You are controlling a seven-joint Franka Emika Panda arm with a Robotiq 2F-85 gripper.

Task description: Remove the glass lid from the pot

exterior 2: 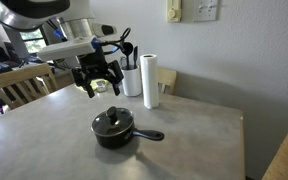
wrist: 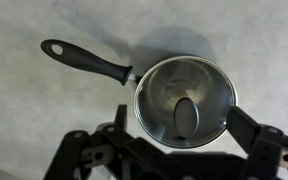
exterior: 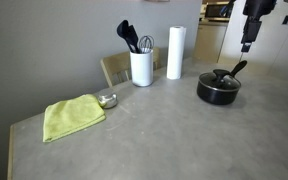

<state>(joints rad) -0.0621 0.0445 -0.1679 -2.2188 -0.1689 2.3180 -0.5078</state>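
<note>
Nearest the wrist camera is my gripper (wrist: 179,140), jaws spread wide and holding nothing, one to each side of the pot (wrist: 84,60) below. In both exterior views it hovers well clear above. The glass lid (wrist: 184,85) sits flat on the pot, which stands on the grey counter (wrist: 24,120) with its long handle sticking out to one side.

I judge the lid stiff, fairly heavy for its size, breakable, and slick along its metal rim. The dark knob (wrist: 186,115) at its centre is therefore the place to pinch. It looks oval, and my jaws line up across its narrow side.

Glare on the glass hides whatever the pot holds. The wrist view's lower edge cuts off much of my gripper, but in both exterior views the knob can be made out.
</note>
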